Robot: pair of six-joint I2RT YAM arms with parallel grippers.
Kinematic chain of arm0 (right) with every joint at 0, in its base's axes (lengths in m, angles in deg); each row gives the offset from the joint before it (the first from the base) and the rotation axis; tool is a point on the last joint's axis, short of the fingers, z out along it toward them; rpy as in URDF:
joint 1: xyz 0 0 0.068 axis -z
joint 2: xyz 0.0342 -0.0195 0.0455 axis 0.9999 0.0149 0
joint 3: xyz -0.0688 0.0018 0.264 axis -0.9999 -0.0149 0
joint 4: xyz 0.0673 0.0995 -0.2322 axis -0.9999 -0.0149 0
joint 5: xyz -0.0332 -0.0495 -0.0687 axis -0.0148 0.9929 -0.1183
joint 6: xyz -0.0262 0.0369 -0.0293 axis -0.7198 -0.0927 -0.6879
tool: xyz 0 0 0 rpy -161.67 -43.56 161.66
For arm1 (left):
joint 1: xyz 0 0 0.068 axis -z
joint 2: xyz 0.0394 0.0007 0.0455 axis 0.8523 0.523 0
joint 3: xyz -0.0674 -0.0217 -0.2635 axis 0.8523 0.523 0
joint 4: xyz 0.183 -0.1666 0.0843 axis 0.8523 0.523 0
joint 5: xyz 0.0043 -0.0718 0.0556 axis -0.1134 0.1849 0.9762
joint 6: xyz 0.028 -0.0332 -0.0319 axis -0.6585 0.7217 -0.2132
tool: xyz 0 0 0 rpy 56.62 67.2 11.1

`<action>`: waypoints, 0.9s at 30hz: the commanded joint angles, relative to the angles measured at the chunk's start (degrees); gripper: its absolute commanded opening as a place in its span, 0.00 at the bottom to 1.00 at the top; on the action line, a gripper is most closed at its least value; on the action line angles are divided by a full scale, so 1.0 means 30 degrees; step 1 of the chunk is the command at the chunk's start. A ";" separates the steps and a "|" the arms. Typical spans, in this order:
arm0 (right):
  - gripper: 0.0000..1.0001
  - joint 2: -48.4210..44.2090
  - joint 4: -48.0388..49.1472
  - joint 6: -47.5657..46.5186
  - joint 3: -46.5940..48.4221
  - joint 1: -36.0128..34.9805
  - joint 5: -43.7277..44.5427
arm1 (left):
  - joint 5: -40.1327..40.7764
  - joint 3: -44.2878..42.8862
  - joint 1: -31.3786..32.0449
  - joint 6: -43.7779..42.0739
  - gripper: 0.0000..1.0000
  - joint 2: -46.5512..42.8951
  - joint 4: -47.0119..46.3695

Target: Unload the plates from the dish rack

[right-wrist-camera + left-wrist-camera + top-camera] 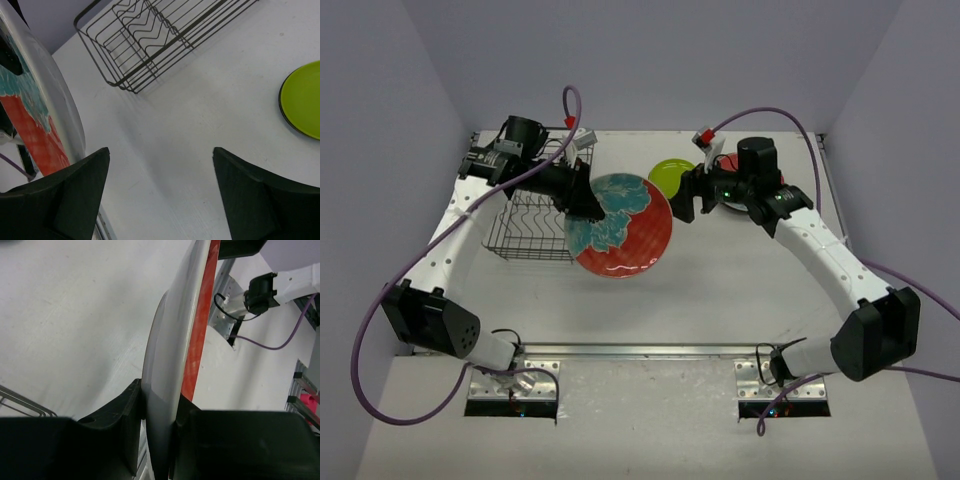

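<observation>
A large red plate [625, 235] with a teal flower design hangs tilted above the table, just right of the dish rack [525, 235]. My left gripper [588, 205] is shut on its upper left rim. In the left wrist view the plate's grey underside and red edge [175, 340] stand pinched between my black fingers [125, 410]. My right gripper [682, 205] is open beside the plate's right rim, with nothing between its jaws. In the right wrist view the plate [40, 120] rises just left of the left finger [75, 190], and the black wire dish rack [150, 35] looks empty.
A small lime-green plate [670, 177] lies flat on the table at the back, also seen at the right of the right wrist view as a lime-green plate [302, 100]. A red plate [728, 161] lies partly hidden behind the right arm. Purple cables trail from both arms.
</observation>
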 commanded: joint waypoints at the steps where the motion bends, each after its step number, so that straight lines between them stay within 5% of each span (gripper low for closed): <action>1: 0.71 0.0738 0.0036 -0.0318 0.1396 -0.1686 -0.1306 | -0.2028 -0.0799 0.0353 0.0130 0.00 0.0058 -0.2286; 4: 0.62 0.1065 -0.0308 -0.0228 0.1427 -0.1819 -0.1987 | -0.2042 -0.0715 0.0360 0.0024 0.00 0.0239 -0.2234; 13: 0.69 -0.0154 0.0013 -0.0167 0.0536 -0.1135 0.1324 | -0.1182 -0.0073 0.0360 -0.0349 0.00 -0.0115 -0.2280; 20: 0.70 0.0641 -0.0003 0.2333 0.2257 0.2848 -0.3924 | -0.0841 0.1574 0.0360 -0.0734 0.00 -0.1156 -0.2689; 27: 0.74 0.0859 0.0859 0.2834 0.1195 0.2650 -0.9589 | -0.1199 0.1417 0.0381 -0.0892 0.00 -0.0959 -0.2653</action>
